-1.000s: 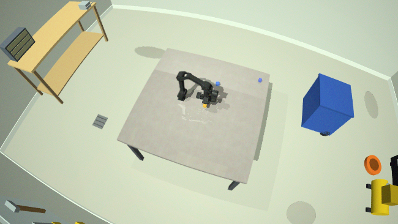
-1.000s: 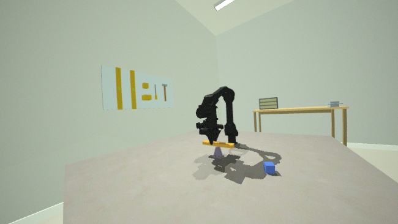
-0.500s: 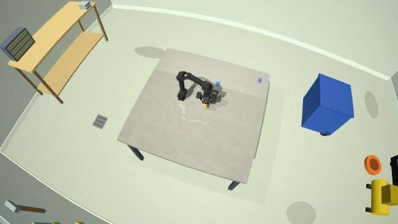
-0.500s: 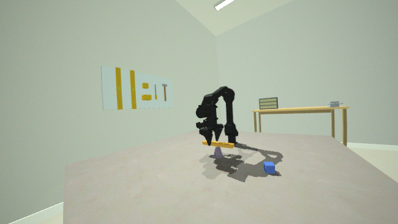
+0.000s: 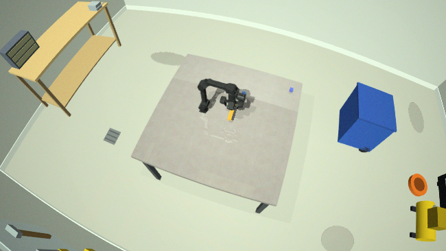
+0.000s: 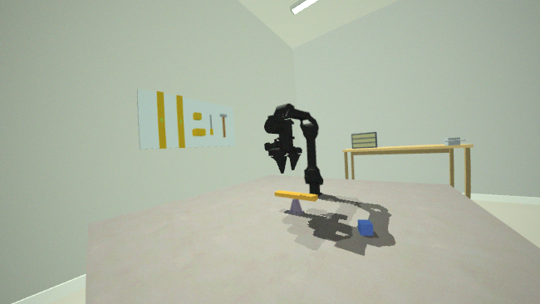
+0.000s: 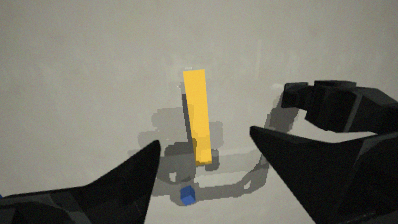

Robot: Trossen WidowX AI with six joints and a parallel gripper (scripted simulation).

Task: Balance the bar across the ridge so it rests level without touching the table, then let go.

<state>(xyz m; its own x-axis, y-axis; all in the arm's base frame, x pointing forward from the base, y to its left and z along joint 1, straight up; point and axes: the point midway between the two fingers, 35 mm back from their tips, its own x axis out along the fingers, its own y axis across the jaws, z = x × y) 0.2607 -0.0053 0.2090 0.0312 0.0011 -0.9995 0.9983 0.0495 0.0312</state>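
The yellow bar (image 5: 230, 115) (image 6: 296, 195) (image 7: 198, 115) lies across the top of the purple ridge (image 6: 296, 207), with both ends clear of the table (image 6: 187, 249) (image 5: 192, 161). In the exterior view it looks close to level, its right end a little lower in the picture. The ridge is narrow at the top and is hidden under the bar in the wrist view. My gripper (image 6: 287, 171) (image 7: 206, 137) is open and empty, above the bar and not touching it. In the wrist view its fingers stand wide on either side of the bar.
A blue cube (image 6: 365, 228) (image 7: 187, 195) (image 5: 243, 92) stands on the table near the ridge. Another small blue block (image 5: 291, 90) lies near the table's far right corner. The arm's shadow falls over the table around the ridge and cube.
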